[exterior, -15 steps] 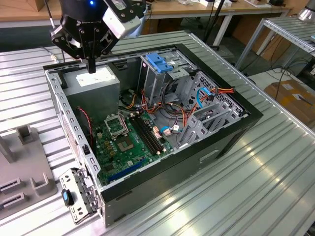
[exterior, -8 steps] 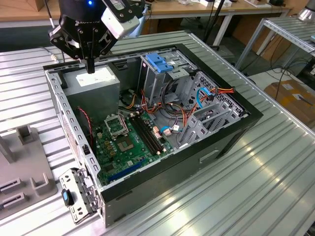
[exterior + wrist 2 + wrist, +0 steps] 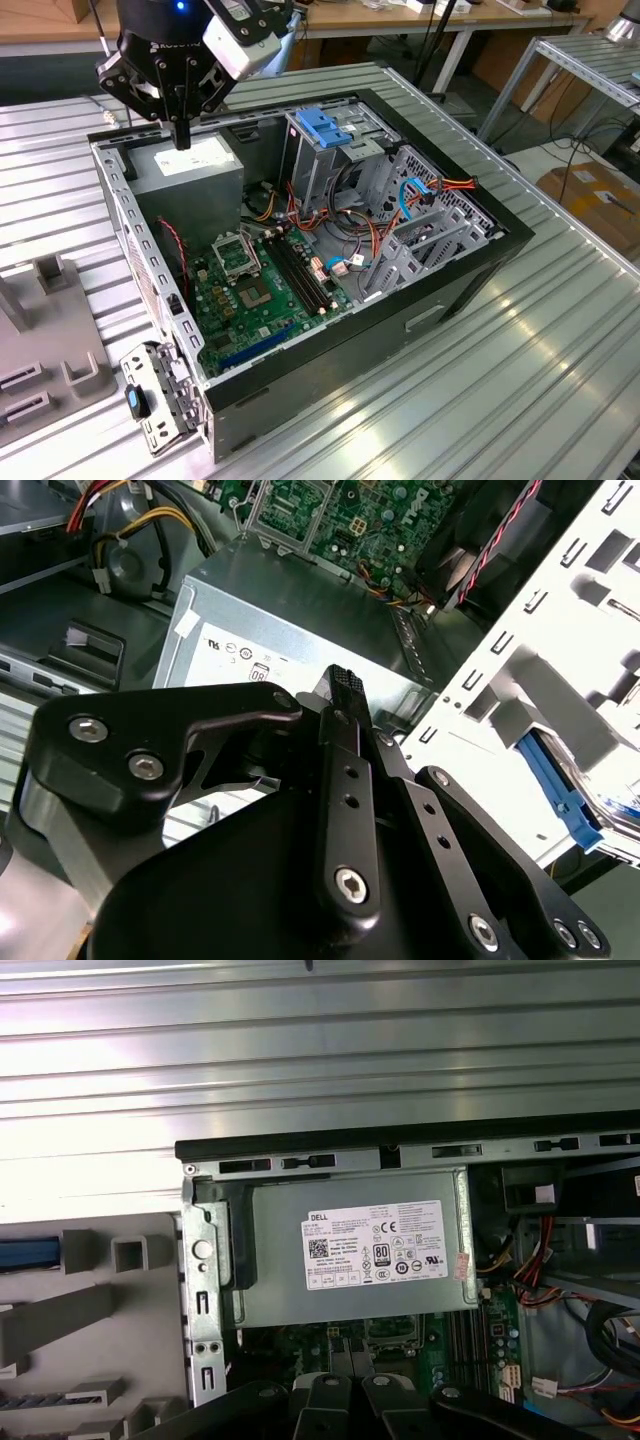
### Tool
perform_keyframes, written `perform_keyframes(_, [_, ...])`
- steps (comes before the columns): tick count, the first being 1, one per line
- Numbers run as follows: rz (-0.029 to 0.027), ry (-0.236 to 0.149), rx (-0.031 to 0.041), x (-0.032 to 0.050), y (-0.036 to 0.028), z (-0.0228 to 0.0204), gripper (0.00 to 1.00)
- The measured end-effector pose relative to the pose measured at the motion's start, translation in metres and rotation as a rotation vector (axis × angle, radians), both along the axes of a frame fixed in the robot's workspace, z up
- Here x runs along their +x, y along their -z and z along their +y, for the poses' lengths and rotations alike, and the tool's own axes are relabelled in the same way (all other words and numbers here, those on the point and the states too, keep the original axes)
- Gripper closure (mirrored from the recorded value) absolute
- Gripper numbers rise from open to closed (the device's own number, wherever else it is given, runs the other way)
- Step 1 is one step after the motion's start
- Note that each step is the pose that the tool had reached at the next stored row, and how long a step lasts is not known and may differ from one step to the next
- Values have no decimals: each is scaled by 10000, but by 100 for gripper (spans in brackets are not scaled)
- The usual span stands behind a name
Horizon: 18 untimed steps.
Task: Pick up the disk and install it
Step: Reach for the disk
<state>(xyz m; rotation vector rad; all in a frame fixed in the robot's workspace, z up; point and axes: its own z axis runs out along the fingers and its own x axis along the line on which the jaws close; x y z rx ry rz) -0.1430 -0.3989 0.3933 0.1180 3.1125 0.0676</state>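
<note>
Well, the gripper (image 3: 182, 135) hangs over the power supply (image 3: 190, 170) inside the open computer case (image 3: 450, 290), its jaws pressed together with nothing between them. In the first wrist view the disk (image 3: 28, 1253) seems to stand on edge in the grey rack (image 3: 150, 1290) just outside the case wall. It therefore lies sideways from the jaws, toward the exterior view's left, with its long blue rail pointing at that wall.
</note>
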Motion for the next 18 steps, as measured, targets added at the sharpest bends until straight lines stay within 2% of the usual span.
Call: perform_keyframes(18, [0, 0, 0, -55, 0, 0, 89])
